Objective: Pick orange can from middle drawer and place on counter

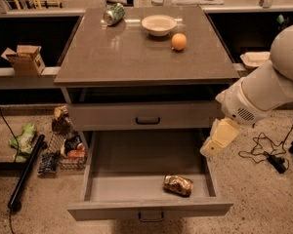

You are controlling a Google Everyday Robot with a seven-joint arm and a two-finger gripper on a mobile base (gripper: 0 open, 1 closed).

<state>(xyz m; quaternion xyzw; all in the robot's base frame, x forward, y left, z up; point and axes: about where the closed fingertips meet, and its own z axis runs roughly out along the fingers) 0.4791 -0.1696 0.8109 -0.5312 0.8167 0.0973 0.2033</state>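
A: Entry one, desk (pixel 136 57)?
B: Grey-brown slab, glossy, faintly reflective.
A: Next, orange can (pixel 177 185)?
B: Dented metal, shiny patches, at five o'clock in the middle drawer (pixel 136 152); drawer smooth, matt grey.
A: The pincer (pixel 219 139)?
B: Cream shell, smooth, plastic-looking, at three o'clock by the drawer's right wall.
A: The green can (pixel 114 13)?
B: Shiny metal, eleven o'clock on the desk.
A: The floor (pixel 254 199)?
B: Rough, speckled.

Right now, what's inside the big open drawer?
Only the orange can lies in the middle drawer, near its front right. The gripper hangs over the right wall, hiding a bit there; the drawer's back end is hidden under the upper drawer.
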